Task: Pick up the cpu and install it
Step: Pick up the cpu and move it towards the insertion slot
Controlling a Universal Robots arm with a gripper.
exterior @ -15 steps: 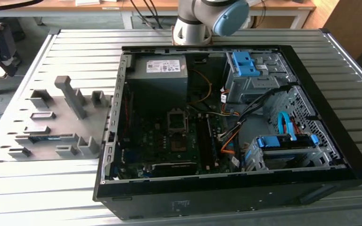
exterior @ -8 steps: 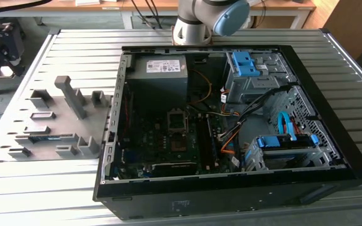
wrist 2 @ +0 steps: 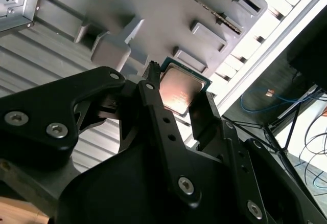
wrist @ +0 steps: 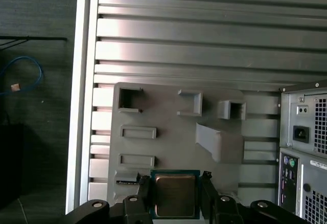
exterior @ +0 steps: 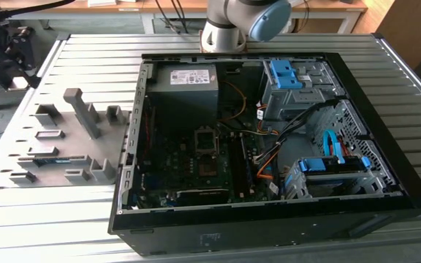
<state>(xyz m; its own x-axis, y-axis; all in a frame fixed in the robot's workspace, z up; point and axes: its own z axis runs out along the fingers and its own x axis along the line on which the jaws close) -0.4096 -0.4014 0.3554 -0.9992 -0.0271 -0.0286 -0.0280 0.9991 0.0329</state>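
The gripper (wrist: 176, 182) pinched the cpu (wrist: 176, 201) by two opposite edges, silver top facing the camera in both wrist views, in front of the grey fixture plate (exterior: 72, 137), which lay left of the computer case (exterior: 269, 230) in the exterior view.

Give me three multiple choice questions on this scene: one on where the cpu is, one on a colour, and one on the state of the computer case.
1. Where is the cpu?
A) gripped in the end effector
B) in the motherboard socket
C) on the table slats

2. What colour are the plastic drive brackets inside the computer case?
A) red
B) blue
C) yellow

3. How is the computer case?
A) closed
B) standing upright
C) lying open

Answers:
1 A: both wrist views show it clamped there, with the grey fixture plate beyond it.
2 B: they show blue in the exterior view.
3 C: its insides show from above.
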